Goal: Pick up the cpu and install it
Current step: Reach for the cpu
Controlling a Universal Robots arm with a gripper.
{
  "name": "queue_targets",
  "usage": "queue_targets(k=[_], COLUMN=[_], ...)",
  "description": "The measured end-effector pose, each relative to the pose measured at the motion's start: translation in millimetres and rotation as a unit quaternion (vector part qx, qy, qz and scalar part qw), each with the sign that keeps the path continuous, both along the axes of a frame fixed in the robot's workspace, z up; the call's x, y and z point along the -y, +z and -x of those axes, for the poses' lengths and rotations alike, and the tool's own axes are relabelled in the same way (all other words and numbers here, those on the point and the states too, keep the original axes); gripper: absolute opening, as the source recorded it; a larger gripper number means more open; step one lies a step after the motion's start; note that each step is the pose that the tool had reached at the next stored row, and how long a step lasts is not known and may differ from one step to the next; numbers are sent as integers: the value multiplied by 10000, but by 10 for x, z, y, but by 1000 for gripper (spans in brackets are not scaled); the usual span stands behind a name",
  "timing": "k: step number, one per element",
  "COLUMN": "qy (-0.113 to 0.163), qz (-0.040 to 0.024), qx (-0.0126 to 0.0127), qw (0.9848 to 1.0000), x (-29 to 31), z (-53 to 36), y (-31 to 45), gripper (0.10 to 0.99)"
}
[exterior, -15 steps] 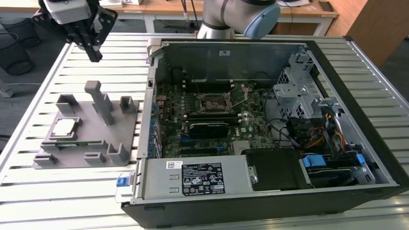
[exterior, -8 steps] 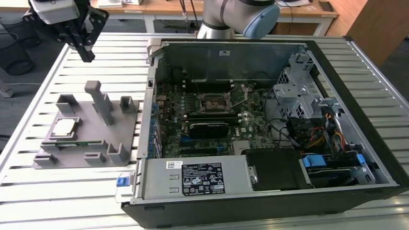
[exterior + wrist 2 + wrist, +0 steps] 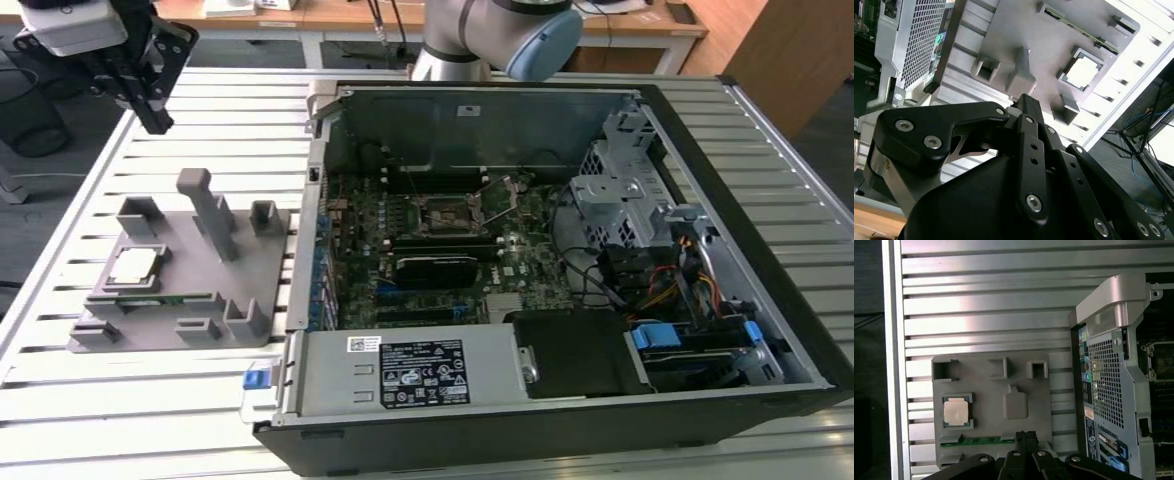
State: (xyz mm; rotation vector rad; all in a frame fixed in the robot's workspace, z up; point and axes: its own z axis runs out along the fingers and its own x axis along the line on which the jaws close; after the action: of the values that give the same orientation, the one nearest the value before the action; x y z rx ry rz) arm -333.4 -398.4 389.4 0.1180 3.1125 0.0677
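- Below the claw (image 3: 158, 122), and a little aside from its tips, the cpu (image 3: 134, 267) is seen lying flat in a square recess of the holder (image 3: 254, 300); it is touched by nothing.
- The claw is seen closed in both wrist views, with nothing held in it; if it were lowered in this state, the cpu's metal top would probably be struck rather than straddled, and the chip could be scratched or tipped in its recess.
- Little of the cpu's edge is left free by the recess walls; a grip taken too shallow or off-centre could be lost, and the chip dropped.
- Upright posts (image 3: 200, 205) are carried by the holder near the cpu, also below the claw; they could be clipped on a slanted descent, and the holder shoved across the table (image 3: 80, 400).
- A memory strip (image 3: 154, 297) lies just beside the cpu's recess; it could be caught if the claw came down misplaced.
- Well apart from the claw, beyond the case (image 3: 310, 250) wall, the socket (image 3: 447, 210) is seen; the wall could be hit on a low carry, and the socket's contacts could be bent by a tilted or turned cpu.
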Motion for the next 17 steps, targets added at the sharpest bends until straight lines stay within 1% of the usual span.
queue_targets(k=[4, 10, 17], qy=[0, 0, 0], qz=[0, 0, 0], qx=[-1, -3, -4], qw=[10000, 10000, 10000], x=[13, 15, 33], z=[93, 229, 440], y=[-10, -21, -38], gripper=[114, 114, 114])
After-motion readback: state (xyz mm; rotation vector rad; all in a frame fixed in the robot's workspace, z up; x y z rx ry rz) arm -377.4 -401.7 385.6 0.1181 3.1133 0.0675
